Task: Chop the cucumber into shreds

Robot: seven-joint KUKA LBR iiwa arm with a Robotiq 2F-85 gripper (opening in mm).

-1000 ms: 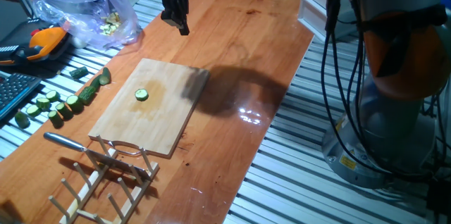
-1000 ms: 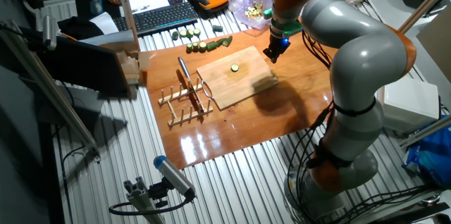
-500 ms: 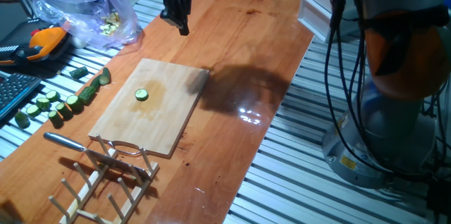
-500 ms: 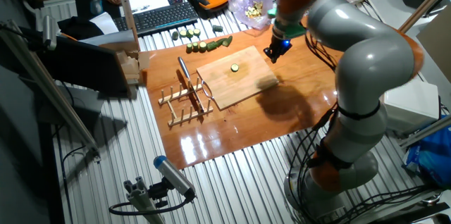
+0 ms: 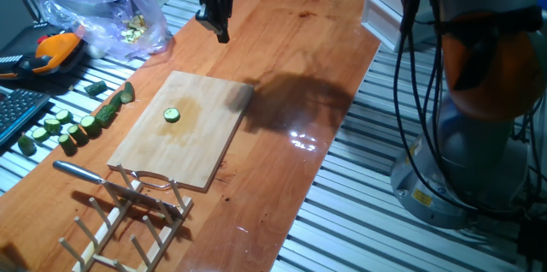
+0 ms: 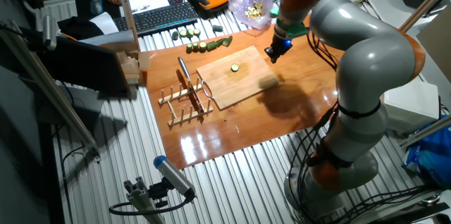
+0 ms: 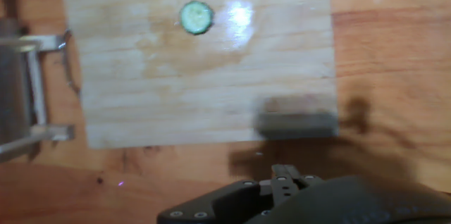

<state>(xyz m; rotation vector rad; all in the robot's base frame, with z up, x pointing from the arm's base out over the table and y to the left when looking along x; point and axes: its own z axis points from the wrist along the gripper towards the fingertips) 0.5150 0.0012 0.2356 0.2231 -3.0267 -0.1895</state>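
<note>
The cucumber [image 5: 172, 115] is one small round slice, dark green rim and pale centre, lying flat on the wooden board [image 5: 201, 148]. It also shows in the other fixed view [image 6: 234, 68] and in the hand view [image 7: 196, 17]. My gripper [image 5: 220, 31] hangs above the table beyond the board's far corner, well clear of the slice. Its fingers look closed together with nothing between them. In the other fixed view the gripper [image 6: 272, 53] is right of the board [image 6: 243, 86]. No shreds are in view.
A knife [image 5: 85, 172] rests on a wooden rack [image 5: 128, 216] at the board's near end. Several thick cucumber chunks [image 5: 73, 125] lie left of the board. A plastic bag [image 5: 107, 15] sits at the far left. A keyboard [image 6: 158, 16] lies beyond the table edge.
The arm's upper links have shifted a little; the gripper stays almost where it was. The slice and knife have not moved.
</note>
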